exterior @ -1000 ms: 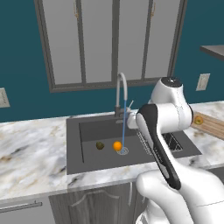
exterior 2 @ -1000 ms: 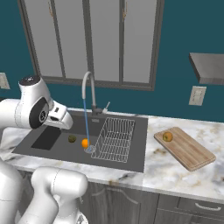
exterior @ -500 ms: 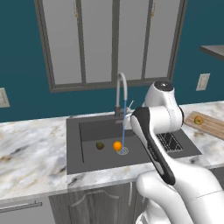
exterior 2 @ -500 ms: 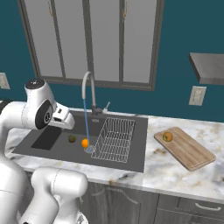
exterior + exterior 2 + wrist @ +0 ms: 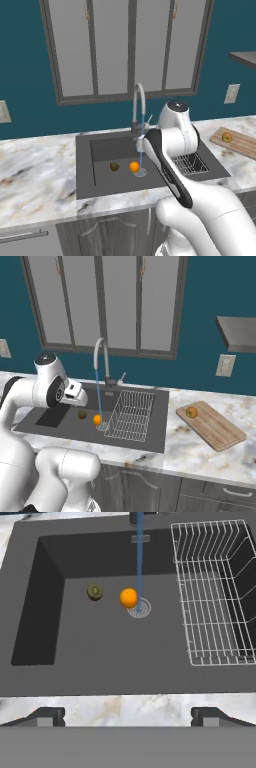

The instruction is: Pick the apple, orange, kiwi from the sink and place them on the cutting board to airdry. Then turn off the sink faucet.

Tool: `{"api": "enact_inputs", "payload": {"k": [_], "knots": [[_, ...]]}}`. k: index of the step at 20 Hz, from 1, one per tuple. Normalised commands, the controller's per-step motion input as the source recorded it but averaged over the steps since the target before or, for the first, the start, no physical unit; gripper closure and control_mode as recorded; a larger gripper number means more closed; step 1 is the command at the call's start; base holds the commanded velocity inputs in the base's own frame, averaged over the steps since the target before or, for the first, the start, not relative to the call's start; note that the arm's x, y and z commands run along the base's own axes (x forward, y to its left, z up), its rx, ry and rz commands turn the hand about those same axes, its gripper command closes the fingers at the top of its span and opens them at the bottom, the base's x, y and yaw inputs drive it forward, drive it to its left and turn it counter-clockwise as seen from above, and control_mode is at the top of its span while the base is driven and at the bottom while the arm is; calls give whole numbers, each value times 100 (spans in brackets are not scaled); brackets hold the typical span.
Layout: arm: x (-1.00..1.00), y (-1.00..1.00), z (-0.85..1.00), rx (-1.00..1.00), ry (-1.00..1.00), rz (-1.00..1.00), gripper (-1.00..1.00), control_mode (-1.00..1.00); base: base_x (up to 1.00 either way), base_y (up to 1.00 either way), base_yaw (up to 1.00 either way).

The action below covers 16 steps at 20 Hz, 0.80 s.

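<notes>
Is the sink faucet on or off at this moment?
On. A thin blue stream of water falls from the sink faucet to the drain in the sink, beside the orange.

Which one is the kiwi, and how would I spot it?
Look into the dark grey sink set in the marble counter, on the open floor left of the wire dish rack. Two small fruits lie near the round drain, where the blue water lands. The kiwi is the dark brownish-green oval, farther from the drain than the bright orange beside it.
</notes>
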Motion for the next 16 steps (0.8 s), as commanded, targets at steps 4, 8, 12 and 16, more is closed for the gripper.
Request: {"api": "enact_inputs", "payload": {"k": [4,8,12,16], "knots": [[38,9,-30,-2,0,1,-100,-100,0,0,0],[34,0,-29,-1,0,1,-100,-100,0,0,0],[29,0,-30,0,0,1,-100,-100,0,0,0],[29,0,-26,0,0,2,-100,-100,0,0,0]]}}
